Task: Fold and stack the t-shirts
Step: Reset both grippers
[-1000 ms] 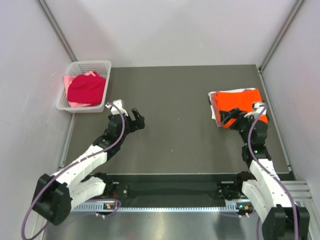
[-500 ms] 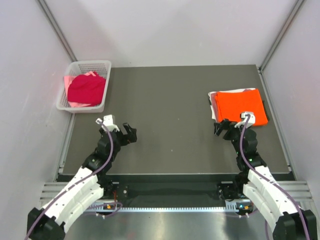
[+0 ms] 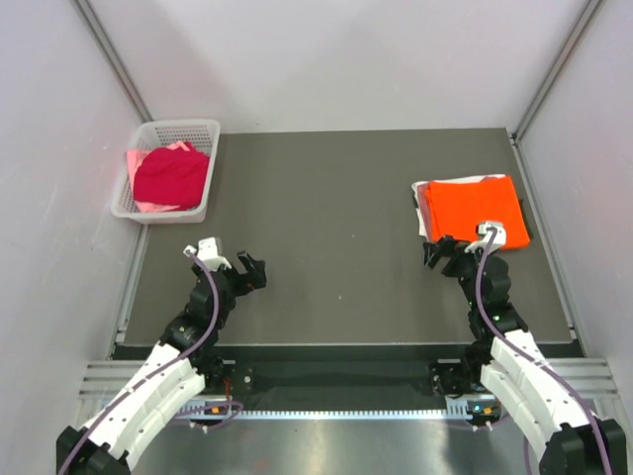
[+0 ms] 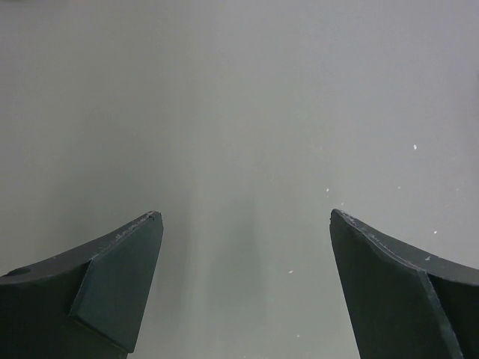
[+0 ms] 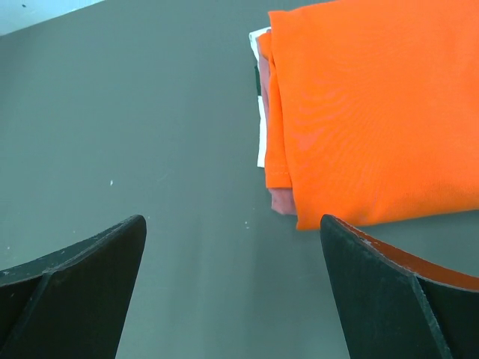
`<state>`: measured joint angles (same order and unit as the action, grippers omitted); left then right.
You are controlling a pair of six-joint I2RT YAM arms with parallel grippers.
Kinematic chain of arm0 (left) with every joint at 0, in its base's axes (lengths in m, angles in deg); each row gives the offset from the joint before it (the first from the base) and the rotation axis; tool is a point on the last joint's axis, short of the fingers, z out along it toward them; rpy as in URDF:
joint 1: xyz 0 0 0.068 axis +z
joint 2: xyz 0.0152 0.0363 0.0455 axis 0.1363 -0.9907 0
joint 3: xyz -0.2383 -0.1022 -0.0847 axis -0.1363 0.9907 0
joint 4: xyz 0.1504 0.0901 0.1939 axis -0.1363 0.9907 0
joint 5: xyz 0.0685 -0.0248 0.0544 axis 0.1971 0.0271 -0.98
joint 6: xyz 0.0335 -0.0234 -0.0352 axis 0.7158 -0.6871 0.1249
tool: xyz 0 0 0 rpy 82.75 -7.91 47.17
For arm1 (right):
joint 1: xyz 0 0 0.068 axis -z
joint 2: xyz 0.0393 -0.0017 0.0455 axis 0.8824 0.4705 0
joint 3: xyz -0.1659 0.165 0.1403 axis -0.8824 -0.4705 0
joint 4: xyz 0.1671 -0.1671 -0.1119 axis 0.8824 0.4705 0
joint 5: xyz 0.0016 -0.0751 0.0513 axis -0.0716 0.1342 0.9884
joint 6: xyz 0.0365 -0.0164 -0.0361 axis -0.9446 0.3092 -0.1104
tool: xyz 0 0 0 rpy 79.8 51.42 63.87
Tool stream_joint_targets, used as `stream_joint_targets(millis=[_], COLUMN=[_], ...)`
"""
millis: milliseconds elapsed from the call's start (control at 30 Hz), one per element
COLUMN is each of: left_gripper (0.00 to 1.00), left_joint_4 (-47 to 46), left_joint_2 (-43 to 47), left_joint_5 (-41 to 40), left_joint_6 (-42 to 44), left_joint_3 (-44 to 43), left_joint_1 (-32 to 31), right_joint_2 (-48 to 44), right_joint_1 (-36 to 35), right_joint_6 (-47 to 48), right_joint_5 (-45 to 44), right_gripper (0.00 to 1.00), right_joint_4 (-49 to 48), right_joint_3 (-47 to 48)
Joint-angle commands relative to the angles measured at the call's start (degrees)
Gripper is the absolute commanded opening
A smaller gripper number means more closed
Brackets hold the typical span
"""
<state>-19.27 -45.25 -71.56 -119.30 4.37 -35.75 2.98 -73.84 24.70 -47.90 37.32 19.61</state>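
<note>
At the far left, a white lattice basket (image 3: 203, 170) is seen on the desk's far left corner. A crimson t-shirt (image 3: 171, 175) is bunched inside it, and a pale pink t-shirt (image 3: 150, 206) is glimpsed beneath, showing at the near and far edges of the crimson one.

Nearer the arms, the left hand (image 3: 253, 271) is held over the bare dark desk (image 3: 336, 198), well apart from the basket. Its fingers are spread wide, and nothing is gripped between them. In the left wrist view, only plain desk surface is seen past the two dark fingertips (image 4: 127, 262).

The middle of the desk is crossed by neither arm.

Toward the right, the right hand (image 3: 442, 253) is seen just beside the near left corner of a folded stack. Its fingers are likewise parted (as widely as the left's), and no cloth is caught in them. The stack is topped by a bright orange t-shirt (image 3: 473, 206), folded into a neat rectangle and laid flat at the desk's right side. In the right wrist view, a white t-shirt (image 5: 260, 149) is shown as a thin strip along the stack's left edge, and a dusty rose t-shirt (image 5: 279, 200) peeps out at the near left corner under the orange one. The stack lies beyond the fingertips and is not touched by them.
</note>
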Motion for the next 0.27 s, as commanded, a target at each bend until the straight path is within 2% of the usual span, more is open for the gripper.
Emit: stream_joint_targets(millis=[0, 233], left_gripper=[0.97, 0.97], left_joint_4=[-1.3, -2.0], left_joint_2=[-0.7, -0.6], left_joint_5=[-0.3, -0.1], left_joint_6=[-0.4, 0.2], left_joint_3=[-0.7, -0.4], left_joint_1=[-0.2, -0.2], right_joint_2=[-1.1, -2.1], right_joint_1=[-0.7, -0.7], right_joint_6=[0.6, 0.6], right_joint_5=[0.6, 0.5], right_gripper=[1.00, 1.00], right_joint_4=[-2.8, -2.7], right_joint_3=[-0.4, -0.8])
